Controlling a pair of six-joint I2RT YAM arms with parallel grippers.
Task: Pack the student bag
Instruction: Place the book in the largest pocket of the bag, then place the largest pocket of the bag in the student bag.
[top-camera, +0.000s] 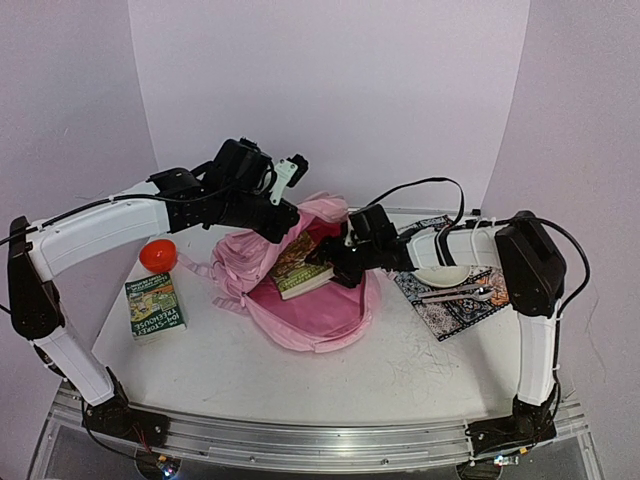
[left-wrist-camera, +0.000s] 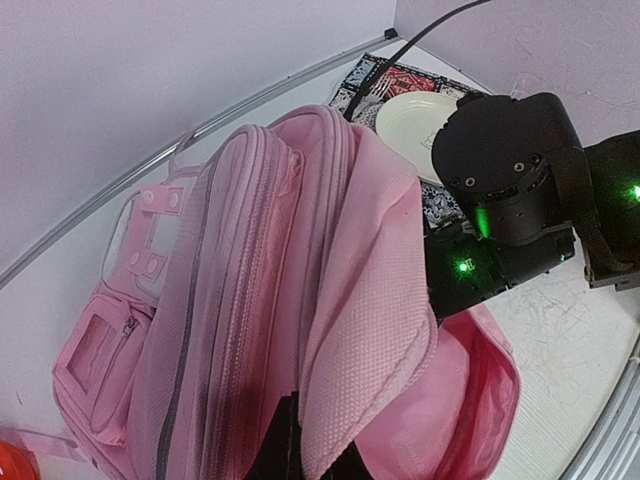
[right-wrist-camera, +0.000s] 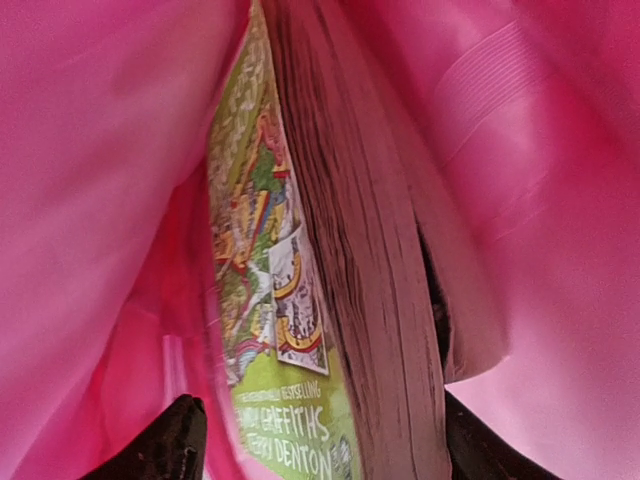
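Surface (top-camera: 300, 380) white, scuffed. Lower left of the top view: green book (top-camera: 155, 305) lying flat, cover up, with a red round thing (top-camera: 158, 255) just behind it, the two apart.

Centre: student bag (top-camera: 310, 310), pink, lying on the surface with its mouth wide open toward the bottom of the frame and pink lining showing. Second green book (top-camera: 298, 268) sits partly inside the mouth.

Right claw (top-camera: 335, 262) is at that book. In the wrist view its black fingers (right-wrist-camera: 175, 445) stand wide, one each side of the book; the frame-left one shows a gap to the cover, so spread, not clamped.

Right of the bag: patterned mat (top-camera: 450, 305) with a white plate (top-camera: 440, 275) and spoon (top-camera: 455, 293) on it.

Further back: left claw (top-camera: 287, 224) closed tight, pinching the bag's upper flap and holding the fabric lifted.
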